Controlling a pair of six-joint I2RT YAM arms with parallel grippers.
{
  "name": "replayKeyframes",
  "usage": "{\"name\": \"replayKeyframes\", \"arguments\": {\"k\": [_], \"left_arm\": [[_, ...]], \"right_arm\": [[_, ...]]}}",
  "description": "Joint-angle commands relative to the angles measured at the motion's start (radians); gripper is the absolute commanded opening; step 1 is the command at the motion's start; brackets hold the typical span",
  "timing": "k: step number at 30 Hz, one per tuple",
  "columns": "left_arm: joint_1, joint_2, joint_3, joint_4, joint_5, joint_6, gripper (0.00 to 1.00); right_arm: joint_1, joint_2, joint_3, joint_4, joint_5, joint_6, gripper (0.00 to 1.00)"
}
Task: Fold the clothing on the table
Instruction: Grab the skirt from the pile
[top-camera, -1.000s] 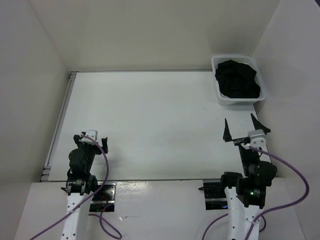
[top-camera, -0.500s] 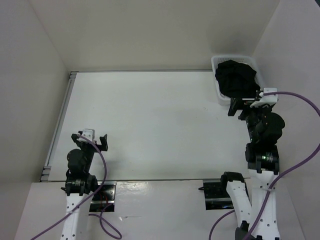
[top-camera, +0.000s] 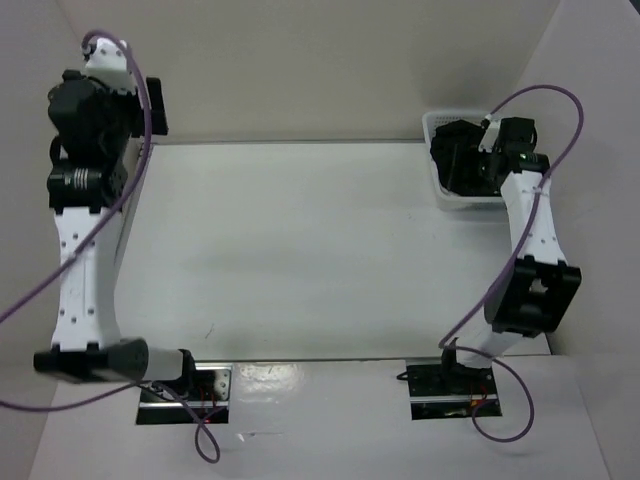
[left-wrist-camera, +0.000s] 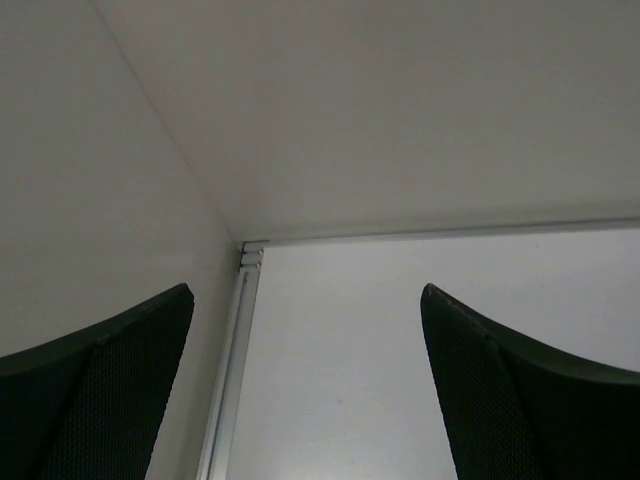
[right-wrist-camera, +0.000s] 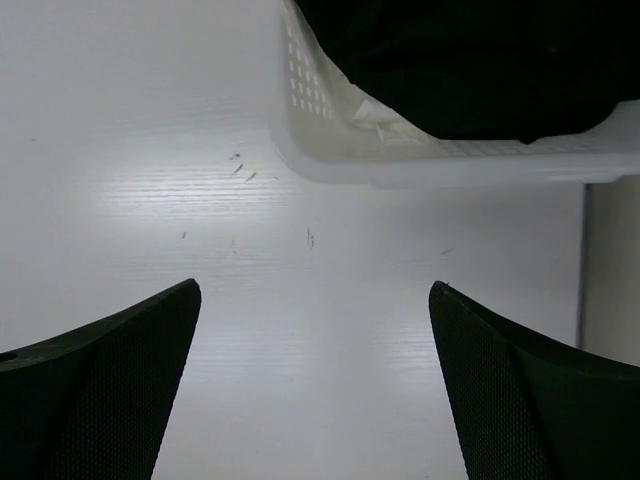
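Note:
The clothing (top-camera: 452, 158) is a crumpled black heap inside a white mesh basket (top-camera: 470, 205) at the far right of the table (top-camera: 300, 250). My right gripper (top-camera: 472, 165) hovers by the basket, open and empty. In the right wrist view the clothing (right-wrist-camera: 480, 70) fills the basket (right-wrist-camera: 330, 120) at the top, beyond my right gripper (right-wrist-camera: 312, 287), with bare table (right-wrist-camera: 200, 150) between the fingers. My left gripper (top-camera: 150, 108) is raised high at the far left, open and empty. In the left wrist view, my left gripper (left-wrist-camera: 306, 290) faces the table's far-left corner.
White walls close in the table on the left, back and right. A thin metal rail (top-camera: 125, 240) runs along the left edge and also shows in the left wrist view, rail (left-wrist-camera: 235, 380). The basket stands close to the right wall.
The left arm has swung up from the near edge to high at the far left. The right arm has stretched forward from the near right to the basket. Both grippers stayed open.

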Motion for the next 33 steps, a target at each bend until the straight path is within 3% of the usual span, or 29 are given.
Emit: {"name": "replayKeyframes", "arguments": {"k": [1,3,4,7,11,19,26,33], "left_arm": [[0.035,0.244,0.280,-0.494,0.037,0.026,1.00],[0.054,0.275,0.267,-0.503,0.037,-0.028,1.00],[0.054,0.275,0.232,-0.488,0.024,-0.029,1.00],[0.054,0.234,0.042,-0.402,-0.041,-0.050,1.00],[0.054,0.157,-0.168,-0.298,-0.084,-0.062,1.00],[0.098,0.037,-0.383,-0.279,0.051,-0.071,1.00],[0.141,-0.121,-0.496,-0.270,0.134,-0.021,1.00],[0.224,-0.144,-0.505,-0.313,0.223,-0.012,1.00]], "right_arm": [[-0.034,0.124,0.150,-0.232,-0.058,-0.010,0.99],[-0.046,0.094,0.128,-0.174,-0.086,-0.025,0.99],[-0.046,0.054,0.055,-0.052,-0.086,-0.048,0.99],[-0.023,-0.086,-0.030,0.122,-0.003,-0.094,0.99],[-0.067,0.045,0.079,0.123,0.013,-0.073,0.99],[-0.068,0.262,0.197,0.245,0.072,-0.039,0.94],[-0.068,0.481,0.307,0.313,0.082,-0.028,0.91],[-0.048,0.628,0.397,0.356,0.126,-0.051,0.87]]}}
